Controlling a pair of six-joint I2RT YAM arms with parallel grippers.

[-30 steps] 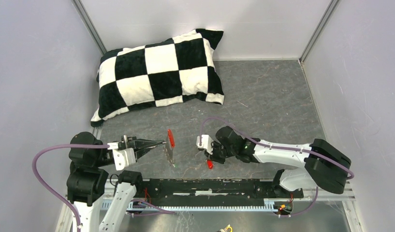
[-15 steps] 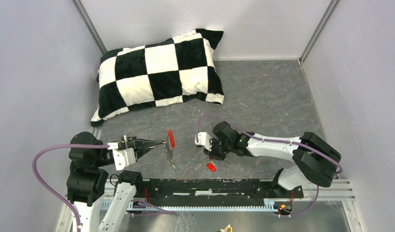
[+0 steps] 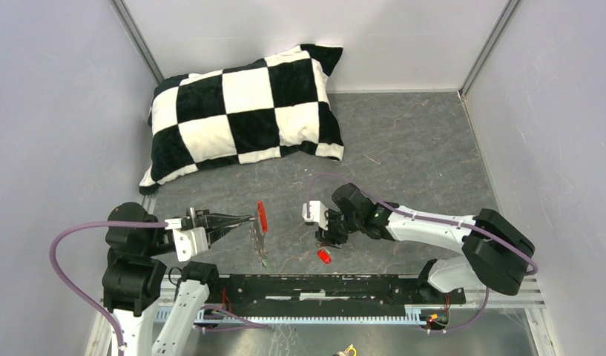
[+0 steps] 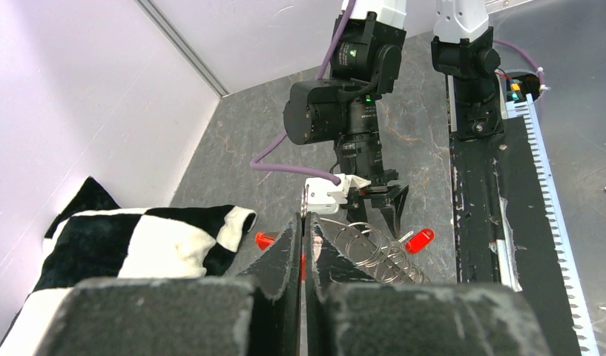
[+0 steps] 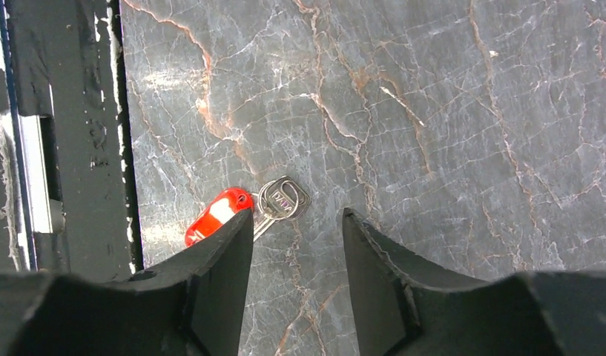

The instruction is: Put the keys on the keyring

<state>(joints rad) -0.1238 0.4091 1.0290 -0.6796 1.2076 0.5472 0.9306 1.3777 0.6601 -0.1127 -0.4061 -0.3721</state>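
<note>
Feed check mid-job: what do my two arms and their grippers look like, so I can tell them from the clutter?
The left arm and right arm share black rounded joints and white links, each with a looping purple cable. The left gripper and right gripper have black, tapering wedge fingers. A green light glows on the right arm.

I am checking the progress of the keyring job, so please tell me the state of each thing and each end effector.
keyring: gripped, red fob attached.
red key: lying flat on the table, not on the keyring.
left end effector: shut on the keyring.
right end effector: open, empty, above the red key.
pillow: lying flat, untouched.
</note>
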